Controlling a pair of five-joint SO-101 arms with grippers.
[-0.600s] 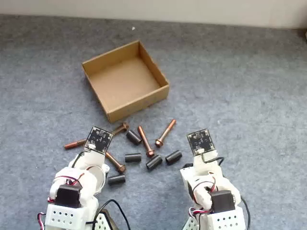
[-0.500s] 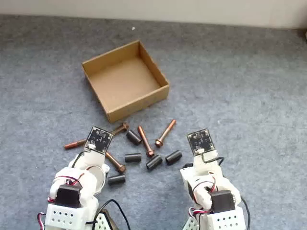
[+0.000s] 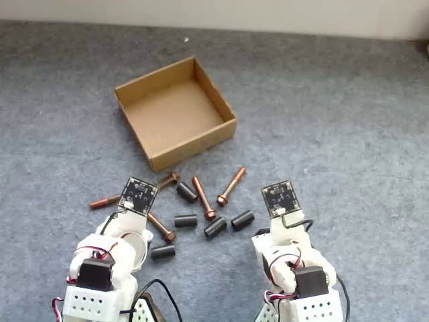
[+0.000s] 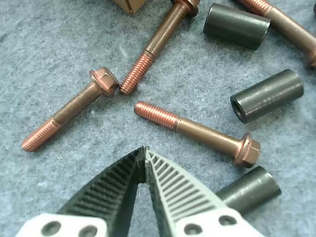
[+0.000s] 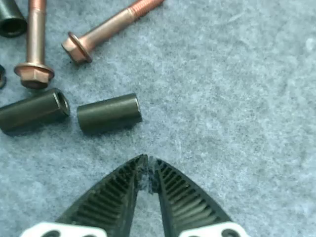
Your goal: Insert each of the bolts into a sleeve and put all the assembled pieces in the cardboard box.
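Note:
An open, empty cardboard box [image 3: 194,148] stands at the back of the grey mat. Several copper bolts [image 3: 203,196] and several dark sleeves [image 3: 215,227] lie loose between the box and the two arms. My left gripper [image 4: 144,154] is shut with nothing in it, its tips just short of a bolt [image 4: 197,133] lying flat; another bolt [image 4: 69,109] and a sleeve [image 4: 266,95] lie close by. Also shut and holding nothing, my right gripper [image 5: 147,163] hovers a little short of a sleeve [image 5: 109,113], with a second sleeve [image 5: 34,109] end to end beside it.
Both arm bases stand at the near edge, the left arm [image 3: 107,268] and right arm [image 3: 295,268]. Grey carpet-like mat [image 3: 348,121] stretches open to the right and far side. A pale strip [image 3: 268,13] borders the back.

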